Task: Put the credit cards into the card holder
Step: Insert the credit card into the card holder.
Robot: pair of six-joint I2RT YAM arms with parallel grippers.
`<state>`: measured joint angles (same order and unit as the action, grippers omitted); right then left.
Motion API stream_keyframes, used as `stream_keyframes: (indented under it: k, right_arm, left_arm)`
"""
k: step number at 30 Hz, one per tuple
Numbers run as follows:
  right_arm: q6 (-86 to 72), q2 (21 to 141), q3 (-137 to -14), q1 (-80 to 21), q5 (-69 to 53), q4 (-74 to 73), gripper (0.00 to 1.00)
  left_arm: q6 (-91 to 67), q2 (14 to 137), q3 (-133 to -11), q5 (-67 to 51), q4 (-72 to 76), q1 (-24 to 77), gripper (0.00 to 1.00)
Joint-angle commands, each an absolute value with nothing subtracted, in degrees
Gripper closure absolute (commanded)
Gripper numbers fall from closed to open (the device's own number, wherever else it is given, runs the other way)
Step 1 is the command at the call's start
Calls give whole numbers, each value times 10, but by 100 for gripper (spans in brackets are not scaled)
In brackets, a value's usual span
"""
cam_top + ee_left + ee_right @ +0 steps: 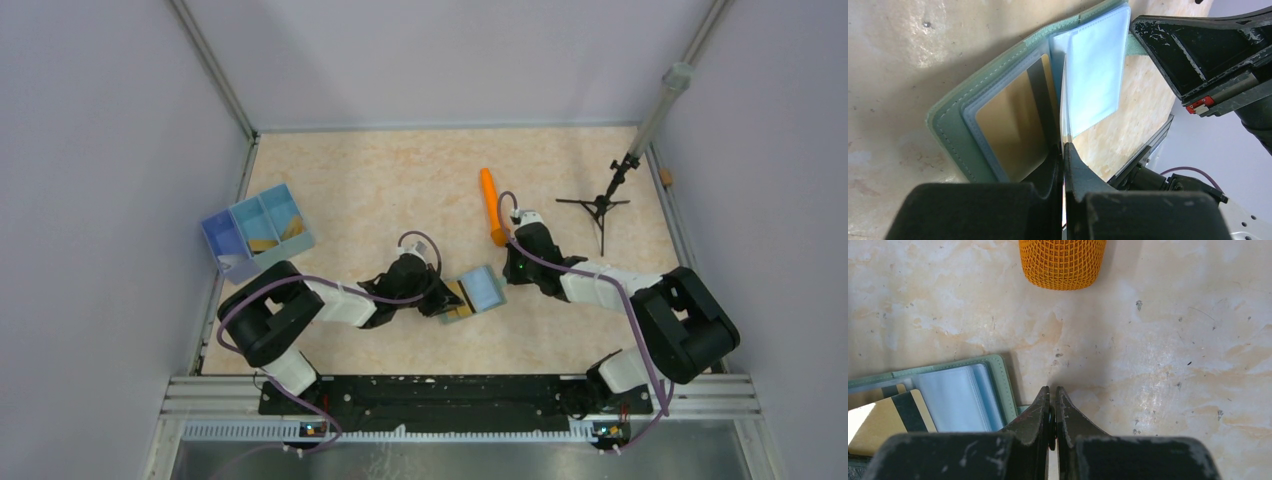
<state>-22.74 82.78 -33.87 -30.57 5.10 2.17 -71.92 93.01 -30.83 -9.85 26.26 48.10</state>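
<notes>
**Floppy holder, slick stiff cards: pin the cover, pinch a short edge**

The card holder (pixel 485 288) lies open near the middle of the counter (pixel 400 180), between the two arms, with its pale blue sleeve leaves (pixel 1095 65) fanned up. Gold credit cards (pixel 883 422) show on its left half, and the left wrist view shows one framed in a clear pocket. The holder looks soft and light, so it is likely to skid or fold shut unless its cover edge is pinned. The leaves look limp and slippery. The cards look thin, stiff and smooth, best pinched by a short edge and slid in flat. The left hand (pixel 1064 150) is closed on a thin edge running up among the leaves; I cannot tell whether that edge is a card or a leaf. The right hand (pixel 1053 391) is closed, just beside the holder's right cover edge, and I cannot tell whether it touches. An orange cylinder (pixel 1063 262) lies beyond it
</notes>
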Motion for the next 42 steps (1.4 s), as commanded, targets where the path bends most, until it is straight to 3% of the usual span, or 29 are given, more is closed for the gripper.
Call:
stream_keyframes:
  k: [1, 42]
  right_arm:
    - [-234, 836, -356, -301, 51, 19, 100]
    - [-235, 840, -364, -301, 45, 6, 100]
  left_arm:
    - [-712, 915, -294, -90, 238, 476, 100]
    - [-660, 953, -217, -160, 486, 450, 100]
